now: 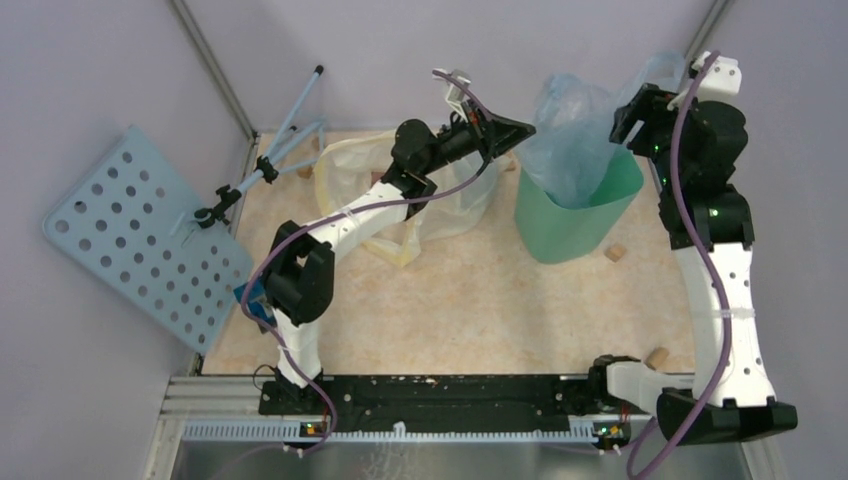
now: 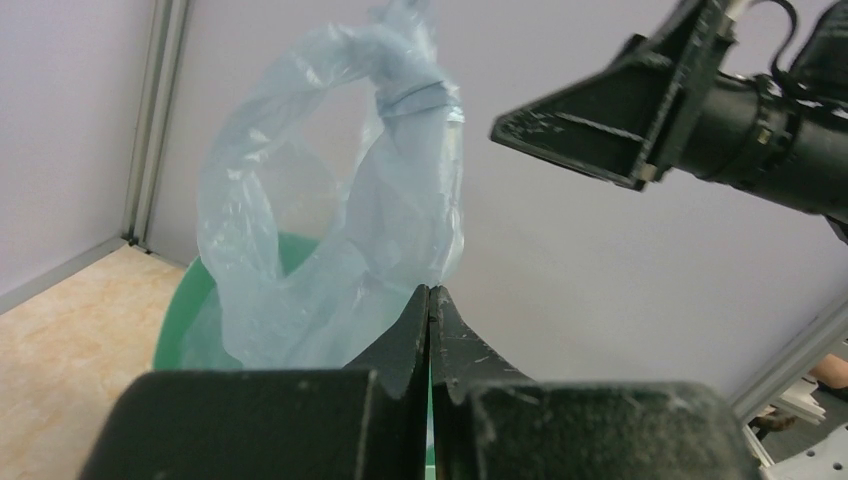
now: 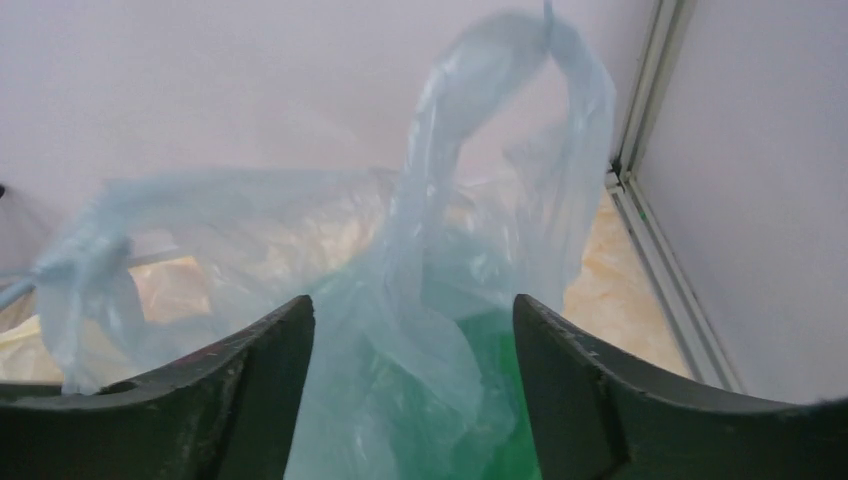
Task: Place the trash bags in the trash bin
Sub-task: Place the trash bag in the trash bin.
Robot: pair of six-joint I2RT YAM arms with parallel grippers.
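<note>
**Top external view.** One trash bin [image 1: 575,222] stands in the upper right of the frame. It is mint-green smooth plastic, a rounded square with tapering sides. One pale-blue trash bag [image 1: 568,135], thin, crinkly and see-through, sits in its mouth and billows above the rim. The left gripper [image 1: 518,131] points at the bag from the left, its black fingers pressed together on the bag's edge. The right gripper [image 1: 632,122] is beside the bag on the right.

Left of centre lies one whitish bag [image 1: 345,170] with a yellow rim, limp and translucent. At the left edge leans one pale-blue perforated board [image 1: 140,235], beside a stand of thin blue rods [image 1: 290,125] with black clamps. At least three small tan blocks [image 1: 615,252] dot the table [image 1: 450,300], which is beige and marbled. The walls are plain pale lilac, with metal posts in the corners.

**Left wrist view.** The two fingers [image 2: 405,335] meet in a tight seam at lower centre. Behind them the bag [image 2: 330,220] rises in a looped twist from the bin [image 2: 178,315] at lower left. The right gripper [image 2: 540,125] juts in from the upper right, close beside the bag's top.

**Right wrist view.** The right gripper [image 3: 412,315] is spread wide, one scuffed black finger [image 3: 250,385] at each lower side. The bag [image 3: 470,230] fills the gap between them, and I cannot tell whether it touches either finger. The bin [image 3: 505,440] shows green through the film.
</note>
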